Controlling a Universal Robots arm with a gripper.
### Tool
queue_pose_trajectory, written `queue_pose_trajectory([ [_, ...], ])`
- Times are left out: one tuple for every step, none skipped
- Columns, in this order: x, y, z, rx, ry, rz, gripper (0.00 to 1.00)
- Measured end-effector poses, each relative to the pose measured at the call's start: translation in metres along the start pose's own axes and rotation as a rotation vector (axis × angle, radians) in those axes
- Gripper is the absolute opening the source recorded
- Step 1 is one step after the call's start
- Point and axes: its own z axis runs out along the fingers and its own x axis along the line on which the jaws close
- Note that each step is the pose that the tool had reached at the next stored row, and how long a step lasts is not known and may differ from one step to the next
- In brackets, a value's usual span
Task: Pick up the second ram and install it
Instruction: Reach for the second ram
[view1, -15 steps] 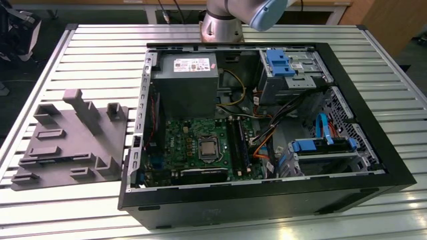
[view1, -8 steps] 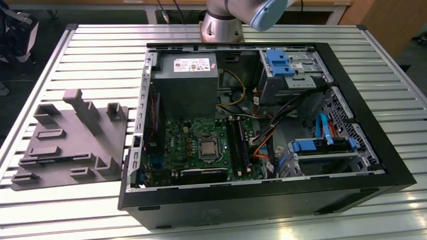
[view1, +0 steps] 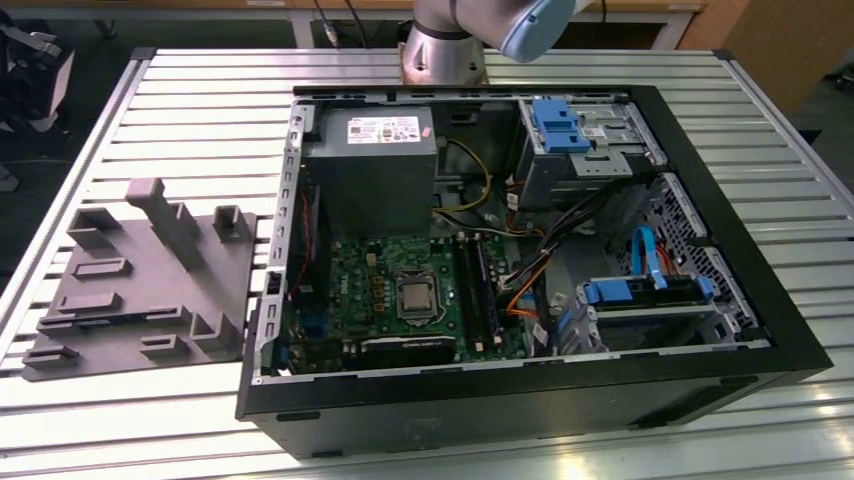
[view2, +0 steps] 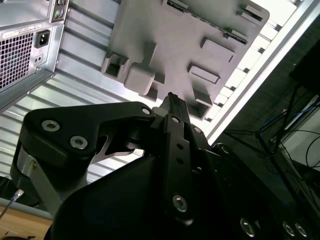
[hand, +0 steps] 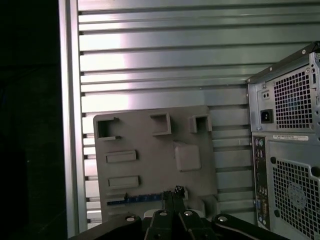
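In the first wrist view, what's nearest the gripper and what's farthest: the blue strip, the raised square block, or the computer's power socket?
From the gripper:
1. blue strip, at the grey plate's edge, right beside the tip.
2. raised square block, mid-plate.
3. power socket, on the computer's back panel, off the plate.

matte grey fixture plate (view1: 140, 290), shiny silver ribbed table (view1: 187, 100), black PC case (view1: 534, 400), green motherboard (view1: 387, 270), bright blue drive clips (view1: 558, 125), orange cables (view1: 527, 290), all-black gripper (hand: 173, 192)
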Motion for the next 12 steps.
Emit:
queue_pose_trajectory([
  [0.0000, -0.0009, 0.0004, 0.0000, -0.0001, 0.000, 0.11],
  [0.0000, -0.0016, 0.0007, 0.0000, -0.0001, 0.000, 0.11],
  [0.0000, -0.0024, 0.0010, 0.0000, 0.0000, 0.000, 0.11],
  [0.0000, -0.0031, 0.0013, -0.0001, -0.0001, 0.000, 0.11],
  [0.0001, -0.0037, 0.0016, 0.0000, -0.0001, 0.000, 0.11],
  [0.0002, -0.0043, 0.0019, 0.0000, -0.0001, 0.000, 0.11],
  [0.0002, -0.0051, 0.0022, 0.0000, 0.0000, 0.000, 0.11],
  [0.0003, -0.0059, 0.0025, 0.0000, -0.0001, 0.000, 0.11],
  [0.0004, -0.0066, 0.0029, -0.0001, -0.0001, 0.000, 0.11],
  [0.0004, -0.0073, 0.0032, 0.0000, -0.0001, 0.000, 0.11],
  [0.0005, -0.0081, 0.0035, 0.0000, 0.0000, 0.000, 0.11],
  [0.0006, -0.0088, 0.0039, 0.0000, 0.0000, 0.000, 0.11],
])
